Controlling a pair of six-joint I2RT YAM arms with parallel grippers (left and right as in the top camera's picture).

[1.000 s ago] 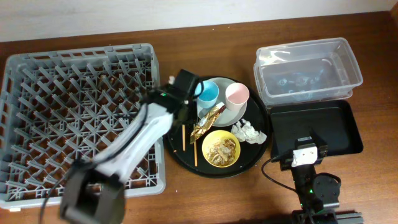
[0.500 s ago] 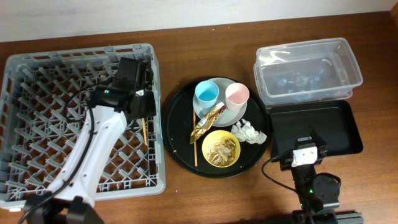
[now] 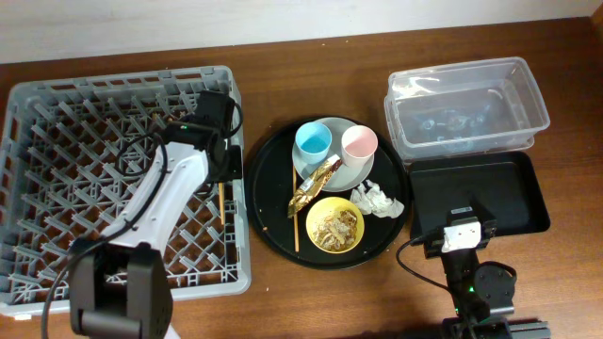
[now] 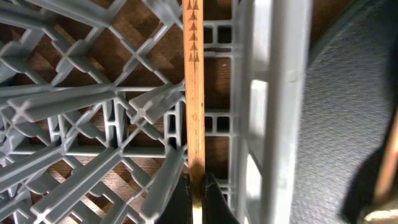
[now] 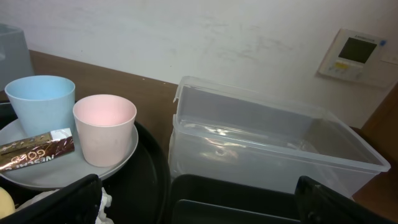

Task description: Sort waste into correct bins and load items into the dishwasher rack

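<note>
Since a second ago, the left gripper (image 4: 196, 198) has been carried from the round black tray (image 3: 267, 202) to the right side of the grey plastic dishwasher rack (image 3: 122, 77), and a wooden chopstick (image 4: 193, 93) has been brought with it.

The rack's floor is formed of a diagonal lattice with upright pegs. Just inside its right wall, the thin, straight chopstick is pinched partway along between the pressed-together fingers. Its long axis runs parallel to that wall and extends on both sides of the fingertips, and small printed marks are seen at its far end. Whether it touches the lattice cannot be told.

On the round tray, a second chopstick (image 3: 296, 234) is laid in the same direction. A pale grey plate (image 3: 353, 176) carries a light blue cup (image 3: 314, 142), a pink cup (image 3: 359, 143) and a crinkled gold foil wrapper (image 3: 314, 184). Near it are a yellow bowl (image 3: 316, 243) of beige food scraps (image 3: 335, 224) and a crumpled white napkin (image 3: 376, 200).

Further right, a clear tub (image 5: 249, 162) with rounded corners is set behind a shallow black rectangular tray (image 3: 499, 188). The right gripper (image 5: 196, 190) is spread wide, with nothing between its fingers.
</note>
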